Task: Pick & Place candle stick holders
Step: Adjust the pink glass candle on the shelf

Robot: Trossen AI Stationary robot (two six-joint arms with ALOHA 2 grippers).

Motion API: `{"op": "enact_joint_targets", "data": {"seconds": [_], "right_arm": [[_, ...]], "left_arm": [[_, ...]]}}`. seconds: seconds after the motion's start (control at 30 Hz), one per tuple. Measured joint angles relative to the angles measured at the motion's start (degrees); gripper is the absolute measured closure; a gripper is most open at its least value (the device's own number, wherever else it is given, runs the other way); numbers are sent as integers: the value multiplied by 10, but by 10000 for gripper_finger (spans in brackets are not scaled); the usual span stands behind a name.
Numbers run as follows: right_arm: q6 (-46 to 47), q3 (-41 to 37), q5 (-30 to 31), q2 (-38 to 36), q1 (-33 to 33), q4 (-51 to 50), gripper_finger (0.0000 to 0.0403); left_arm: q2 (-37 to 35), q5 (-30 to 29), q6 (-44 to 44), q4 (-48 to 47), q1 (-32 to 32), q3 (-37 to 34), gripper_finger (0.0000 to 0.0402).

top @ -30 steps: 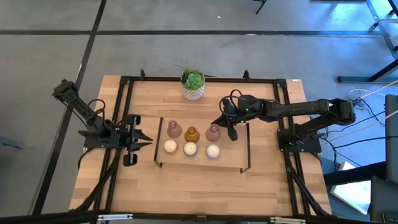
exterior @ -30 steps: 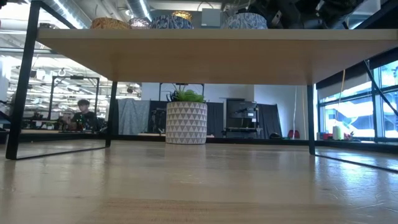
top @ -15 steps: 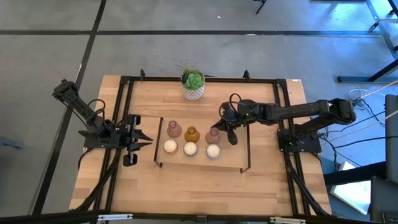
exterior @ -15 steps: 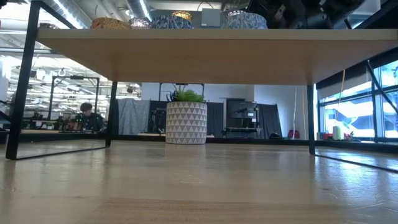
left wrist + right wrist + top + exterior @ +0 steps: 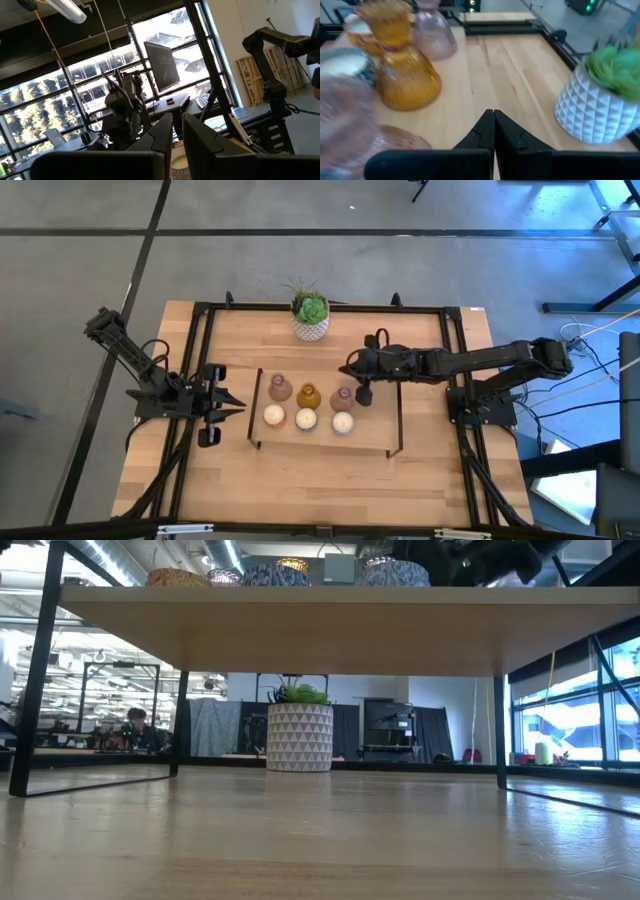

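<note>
Six candle stick holders stand on a low wooden shelf [image 5: 370, 438] mid-table. The far row holds a dusty-pink one [image 5: 280, 389], an amber one [image 5: 308, 395] and a second pink one [image 5: 342, 397]. Three cream-white ones [image 5: 306, 419] form the near row. My right gripper [image 5: 348, 370] is shut and hovers just past the right pink holder's far side, pointing toward the table's left. Its wrist view shows the amber holder [image 5: 405, 75] and the far pink holder [image 5: 434, 35] ahead of the shut fingers [image 5: 493, 122]. My left gripper [image 5: 238, 402] waits shut at the shelf's left end.
A white patterned pot with a green plant [image 5: 311, 318] stands on the table behind the shelf, also seen in the low view [image 5: 300, 738]. A black frame [image 5: 200, 360] runs round the table. The shelf's thin black legs [image 5: 252, 420] stand at both ends.
My right gripper has swung a little toward the table's far edge. It has also turned at the wrist and stayed shut. The right pink holder has shifted slightly toward the near edge; the other holders have not moved.
</note>
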Motion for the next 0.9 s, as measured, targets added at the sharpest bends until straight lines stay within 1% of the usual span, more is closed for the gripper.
{"op": "enact_joint_targets", "data": {"seconds": [0.1, 0.23, 0.33, 0.53, 0.6, 0.73, 0.8, 0.9], "right_arm": [[-13, 23, 0, 0, 8, -16, 403], [-26, 76, 7, 0, 16, -71, 403], [-27, 130, 17, 0, 22, -131, 403], [-30, 250, 12, 0, 33, -255, 403], [-29, 286, 0, 0, 35, -279, 403], [2, 342, -31, 7, 36, -288, 403], [5, 371, -48, 21, 39, -304, 403], [5, 424, -53, 60, 46, -359, 403]], "left_arm": [[0, 0, 0, 0, 0, 0, 365], [0, 0, 0, 0, 0, 0, 365], [0, 0, -1, 0, 0, 0, 365], [0, 0, 0, 0, 0, 0, 365], [0, 0, 0, 0, 0, 0, 365], [0, 0, 0, 0, 0, 0, 365], [0, 0, 0, 0, 0, 0, 365], [0, 0, 0, 0, 0, 0, 365]]}}
